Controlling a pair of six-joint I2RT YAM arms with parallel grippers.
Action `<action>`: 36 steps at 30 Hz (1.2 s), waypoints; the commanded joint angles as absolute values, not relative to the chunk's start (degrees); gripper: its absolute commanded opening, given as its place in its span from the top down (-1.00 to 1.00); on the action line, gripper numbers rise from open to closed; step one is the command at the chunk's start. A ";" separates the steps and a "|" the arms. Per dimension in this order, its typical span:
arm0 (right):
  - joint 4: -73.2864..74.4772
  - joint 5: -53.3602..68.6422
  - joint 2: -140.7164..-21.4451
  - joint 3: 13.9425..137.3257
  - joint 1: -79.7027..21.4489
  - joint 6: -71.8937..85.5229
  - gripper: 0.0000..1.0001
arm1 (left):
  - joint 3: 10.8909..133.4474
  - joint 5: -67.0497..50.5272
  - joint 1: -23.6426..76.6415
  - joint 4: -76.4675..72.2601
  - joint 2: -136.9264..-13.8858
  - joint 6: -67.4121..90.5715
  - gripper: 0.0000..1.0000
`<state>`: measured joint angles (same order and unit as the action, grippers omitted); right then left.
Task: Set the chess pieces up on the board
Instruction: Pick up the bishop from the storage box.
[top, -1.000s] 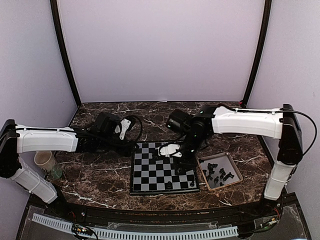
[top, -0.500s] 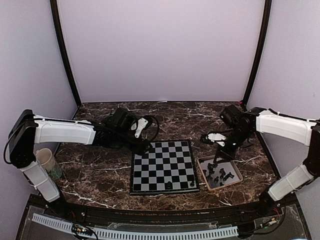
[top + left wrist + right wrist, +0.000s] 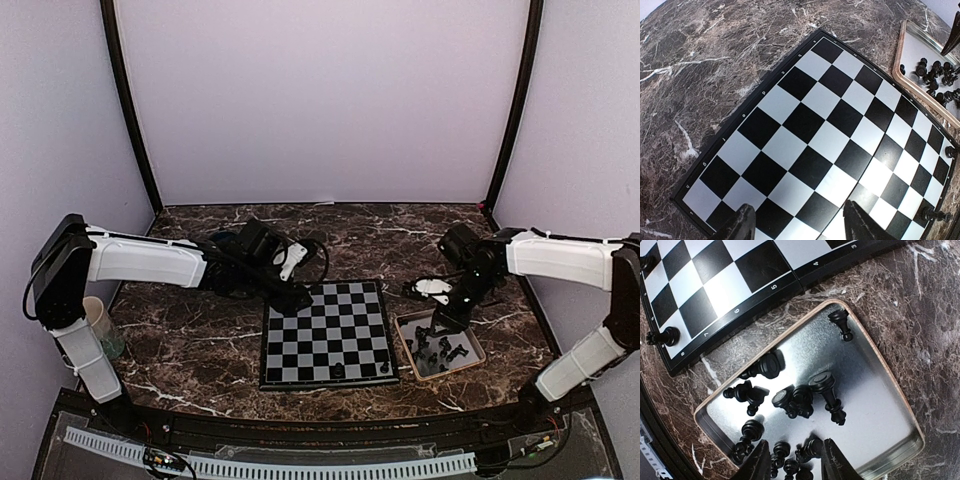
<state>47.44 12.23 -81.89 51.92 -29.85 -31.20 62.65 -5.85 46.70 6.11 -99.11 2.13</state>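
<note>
The right gripper (image 3: 795, 462), jaws apart, hovers over the tray (image 3: 872, 407), with the chess pieces (image 3: 796, 401) heaped just ahead of it. Best to drop on one lying clear, perhaps the lone one farther ahead, and pinch its slim waist. They look glossy, turned and round-based, so likely to roll on the slick brushed-metal floor. The flat board (image 3: 715, 285) lies beyond, and the left gripper (image 3: 799, 227), also spread, hangs over its corner.

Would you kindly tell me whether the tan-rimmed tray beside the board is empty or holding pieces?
Holding pieces: in the right wrist view, the tray contains a loose heap of dark chess pieces, several lying tipped over.
</note>
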 commanded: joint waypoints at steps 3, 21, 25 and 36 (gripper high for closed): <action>44.48 13.46 -86.96 54.40 -31.12 -31.92 0.28 | 62.81 -6.03 47.15 6.68 -97.63 1.94 -0.25; 42.74 12.32 -92.04 55.46 -33.24 -31.28 0.72 | 60.73 -6.35 47.11 4.91 -98.16 2.90 -0.25; 43.35 12.74 -92.59 55.94 -33.25 -31.15 0.82 | 60.74 -6.25 47.11 4.83 -98.26 2.81 -0.25; 48.42 12.85 -86.53 57.90 -33.27 -31.52 0.87 | 59.85 -6.16 47.11 4.17 -98.17 3.19 -0.25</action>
<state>45.80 12.16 -90.04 55.92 -32.64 -31.18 60.84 -5.78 46.83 5.32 -99.11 2.44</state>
